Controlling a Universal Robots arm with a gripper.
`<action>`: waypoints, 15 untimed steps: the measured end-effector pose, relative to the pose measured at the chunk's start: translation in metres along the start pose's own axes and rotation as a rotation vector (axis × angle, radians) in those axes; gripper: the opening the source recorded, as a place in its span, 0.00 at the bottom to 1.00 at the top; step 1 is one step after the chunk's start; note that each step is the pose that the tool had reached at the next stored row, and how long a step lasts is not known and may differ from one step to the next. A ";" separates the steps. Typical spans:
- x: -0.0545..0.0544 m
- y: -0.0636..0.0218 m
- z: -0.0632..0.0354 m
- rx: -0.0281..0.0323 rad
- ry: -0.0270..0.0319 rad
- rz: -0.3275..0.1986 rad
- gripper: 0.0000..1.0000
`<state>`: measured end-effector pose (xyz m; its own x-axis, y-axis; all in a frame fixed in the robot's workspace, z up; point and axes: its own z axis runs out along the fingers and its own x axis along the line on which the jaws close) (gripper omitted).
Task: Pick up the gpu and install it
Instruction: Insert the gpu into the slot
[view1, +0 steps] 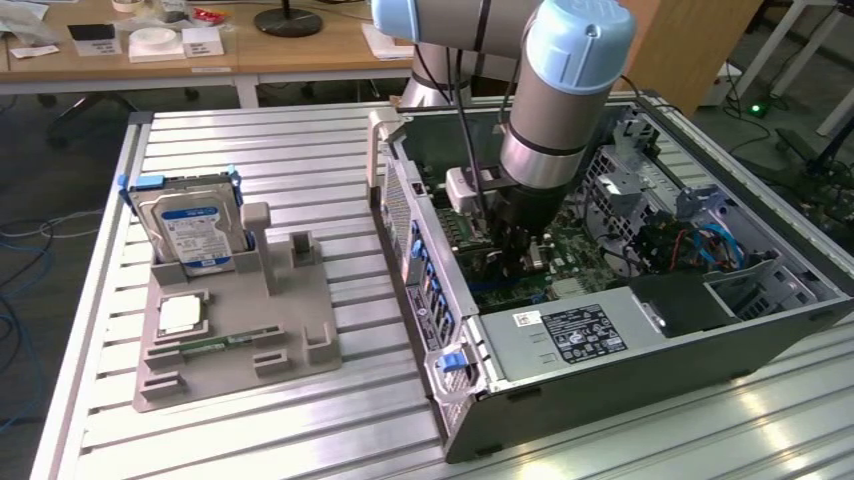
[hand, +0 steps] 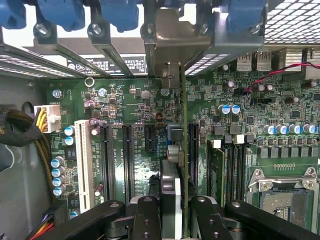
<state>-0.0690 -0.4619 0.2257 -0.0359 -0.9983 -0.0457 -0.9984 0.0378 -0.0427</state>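
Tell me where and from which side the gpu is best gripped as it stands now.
Grip the gpu by its upper edge, from above, claw fingers pressing on its two flat faces. It stands on edge over the motherboard slots inside the computer case, so only the thin top edge is free. The claw already clamps it this way, with its metal bracket toward the case's rear wall.

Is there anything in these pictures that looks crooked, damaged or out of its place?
Nothing stands out. The gripper holds the thin black-and-brown gpu card upright and edge-on, in line with the black slots of the green motherboard. Outside the open grey computer case, the silver blue-labelled hard drive stands straight in its grey holder.
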 end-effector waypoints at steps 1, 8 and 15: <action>0.000 0.0000 0.0000 0.0000 0.0009 0.000 0.28; 0.000 0.0000 0.0000 0.0003 0.0073 0.000 0.28; 0.000 0.0001 0.0015 0.0000 0.0074 0.000 0.28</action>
<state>-0.0690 -0.4620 0.2241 -0.0359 -0.9986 -0.0383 -0.9984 0.0375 -0.0427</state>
